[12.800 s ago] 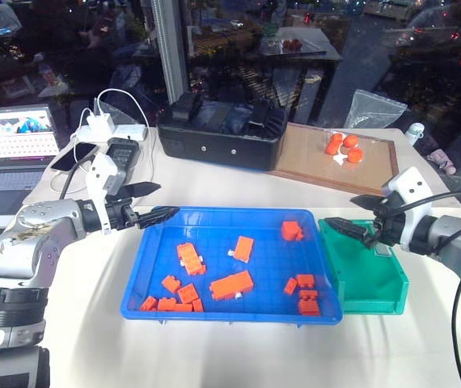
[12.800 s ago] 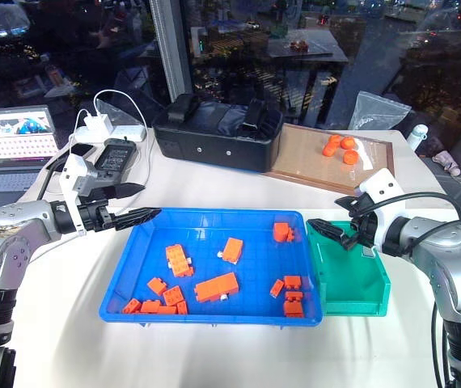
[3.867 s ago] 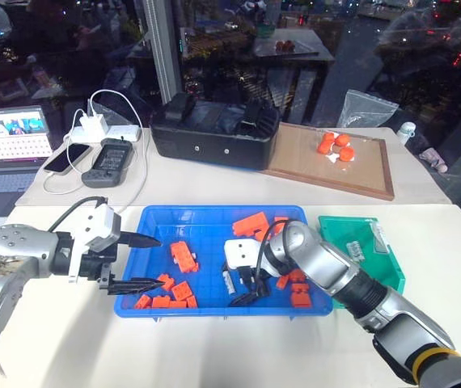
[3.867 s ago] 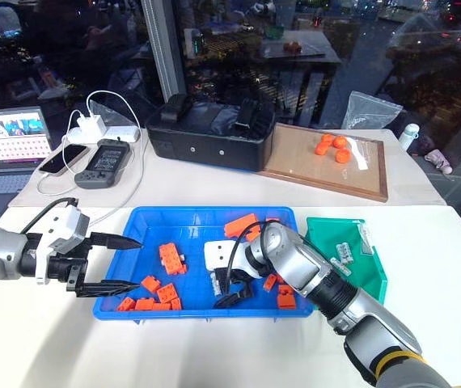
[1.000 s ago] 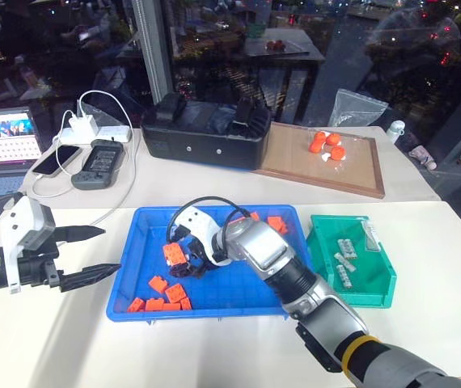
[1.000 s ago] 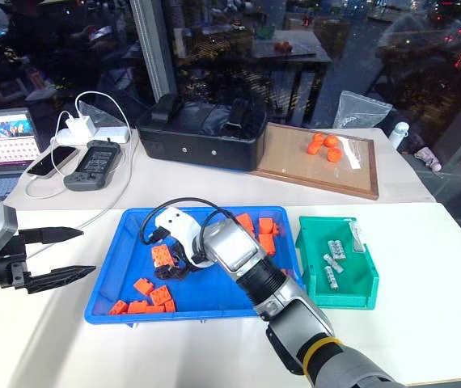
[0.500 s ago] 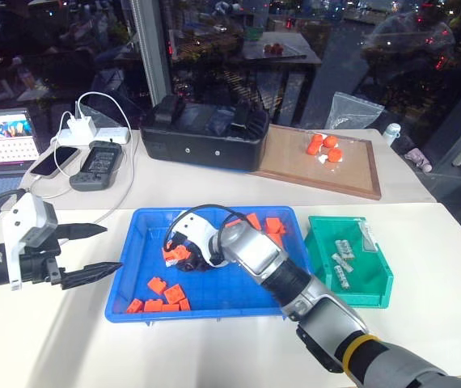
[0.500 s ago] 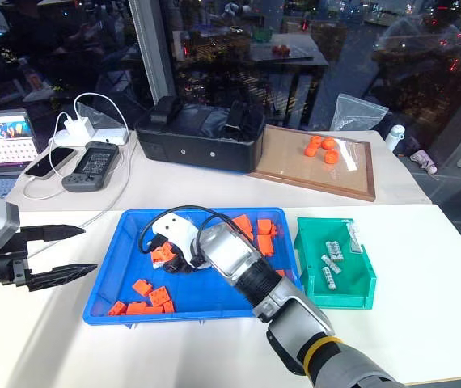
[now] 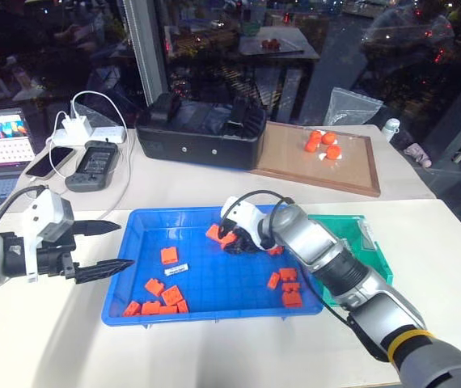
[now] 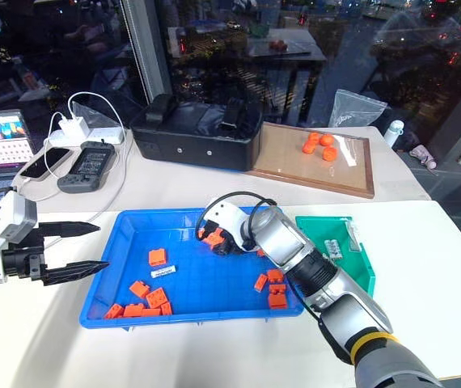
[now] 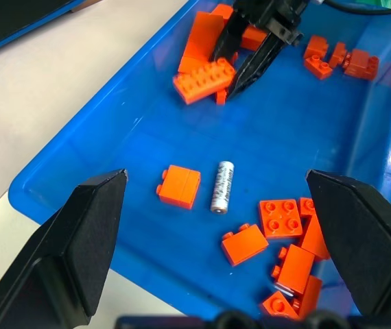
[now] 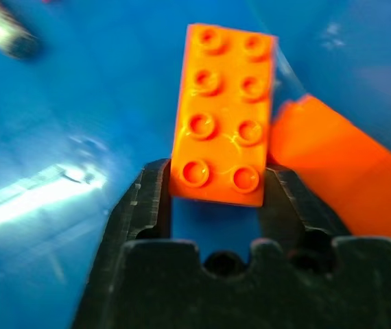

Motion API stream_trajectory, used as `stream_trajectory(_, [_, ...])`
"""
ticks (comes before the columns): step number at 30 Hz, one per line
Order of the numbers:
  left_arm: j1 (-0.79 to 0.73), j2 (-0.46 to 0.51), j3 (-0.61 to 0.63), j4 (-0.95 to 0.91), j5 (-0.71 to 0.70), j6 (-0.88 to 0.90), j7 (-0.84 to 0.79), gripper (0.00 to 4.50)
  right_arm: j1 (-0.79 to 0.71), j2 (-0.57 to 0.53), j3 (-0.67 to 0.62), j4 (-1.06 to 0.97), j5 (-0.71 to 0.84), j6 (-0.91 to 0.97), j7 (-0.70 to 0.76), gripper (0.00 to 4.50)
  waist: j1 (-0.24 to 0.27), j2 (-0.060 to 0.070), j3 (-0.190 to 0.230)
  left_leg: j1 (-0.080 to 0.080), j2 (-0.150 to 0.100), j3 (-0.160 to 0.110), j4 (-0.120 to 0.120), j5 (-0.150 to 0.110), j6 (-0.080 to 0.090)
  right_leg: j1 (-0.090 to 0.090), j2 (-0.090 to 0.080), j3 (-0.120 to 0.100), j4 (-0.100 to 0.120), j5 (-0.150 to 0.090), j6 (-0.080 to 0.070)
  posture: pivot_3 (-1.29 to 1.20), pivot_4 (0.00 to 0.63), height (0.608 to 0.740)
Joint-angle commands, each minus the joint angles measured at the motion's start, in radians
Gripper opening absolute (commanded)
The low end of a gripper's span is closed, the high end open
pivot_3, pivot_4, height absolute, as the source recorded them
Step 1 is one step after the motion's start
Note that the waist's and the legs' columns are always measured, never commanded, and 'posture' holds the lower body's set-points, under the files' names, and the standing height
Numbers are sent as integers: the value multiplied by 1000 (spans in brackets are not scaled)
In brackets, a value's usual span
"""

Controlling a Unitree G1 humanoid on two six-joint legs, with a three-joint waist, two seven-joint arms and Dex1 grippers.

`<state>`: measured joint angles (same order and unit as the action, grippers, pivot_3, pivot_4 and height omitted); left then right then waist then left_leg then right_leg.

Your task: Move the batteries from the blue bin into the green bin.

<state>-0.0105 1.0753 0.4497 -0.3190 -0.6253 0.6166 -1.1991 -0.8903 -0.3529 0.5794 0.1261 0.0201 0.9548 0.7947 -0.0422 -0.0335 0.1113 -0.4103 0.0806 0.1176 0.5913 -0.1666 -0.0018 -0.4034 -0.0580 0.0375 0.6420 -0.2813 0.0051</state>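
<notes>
The blue bin (image 9: 141,301) sits mid-table with orange bricks scattered in it. One silver battery (image 9: 176,270) lies on its floor left of centre, also seen as the battery (image 11: 221,186) between my left gripper's spread fingers in the left wrist view. My left gripper (image 9: 124,245) hovers open at the bin's left rim. At the far middle of the bin, my right gripper (image 9: 229,240) is shut on an orange brick (image 12: 223,116). The green bin (image 10: 358,267) stands against the blue bin's right side, partly behind my right arm, with batteries (image 10: 332,248) in it.
A black case (image 9: 202,133) stands behind the blue bin. A wooden board (image 9: 319,166) with orange pieces lies to its right. A laptop (image 9: 0,141), phones and a charger with cables sit at the far left. A plastic bag (image 9: 352,105) is at the far right.
My right gripper has moved rightward from the bin's left part to its far middle, an orange brick between its fingers. The battery now lies uncovered where the gripper was. My left gripper stays open.
</notes>
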Motion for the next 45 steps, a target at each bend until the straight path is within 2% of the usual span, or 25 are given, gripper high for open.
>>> stream_trajectory(1, [-39,11,-12,17,5,-24,-5,4500,-45,-19,-27,-68,12,-12,44,3754,0,0,0,0,0,0,0,0,0,0,0,0,0,0,0,0,150,735])
stream_trajectory(3, [-49,16,-23,24,6,-28,-10,4500,-52,-17,-46,-101,30,-3,62,4387,1,0,0,0,0,0,0,0,0,0,0,0,0,0,0,0,150,735])
stream_trajectory(4, [-55,19,-26,28,5,-29,-14,4500,-55,-10,-56,-117,43,-1,71,4458,1,0,0,0,0,0,0,0,0,0,0,0,0,0,0,0,150,735])
stream_trajectory(10, [-83,34,-36,58,16,-38,-30,4500,-45,95,-60,-172,113,-65,111,4458,-1,0,0,0,2,0,0,0,0,0,2,0,1,0,0,0,150,735])
stream_trajectory(16, [-79,35,-28,45,11,-30,-30,4500,-26,186,26,-50,81,-171,109,4458,4,0,0,0,1,3,1,0,0,-1,2,-1,0,0,0,0,150,735])
stream_trajectory(25, [-17,49,17,19,8,-19,-45,4500,10,226,115,112,-11,-291,103,4458,6,0,0,1,1,3,1,-1,-2,-2,-1,-3,0,0,0,0,150,735])
stream_trajectory(28, [-30,47,1,16,5,-16,-37,4500,15,260,112,179,-32,-332,82,3726,3,0,0,1,1,3,1,-1,-2,-1,0,-3,1,0,0,0,150,735])
stream_trajectory(32, [-28,45,-11,5,11,-15,-33,4500,22,270,104,167,-47,-338,84,2295,1,0,0,1,2,3,1,-1,-2,-1,0,-3,1,0,-1,0,150,735])
stream_trajectory(38, [-31,35,-15,-7,0,-11,-35,4500,39,213,93,70,-56,-315,118,298,5,0,0,1,1,3,1,-1,-2,-1,0,-3,1,0,-1,0,150,735])
stream_trajectory(42, [-59,29,-26,-9,-38,-5,-55,4500,35,127,21,-67,-9,-261,169,265,9,0,0,1,1,3,1,-4,-7,-1,-1,-4,1,0,-1,0,150,735])
stream_trajectory(45, [-107,13,-52,0,-82,1,-70,4500,37,12,-106,-165,68,-213,224,264,18,0,0,0,1,3,1,-3,-6,-1,-1,-4,1,0,0,0,150,735])
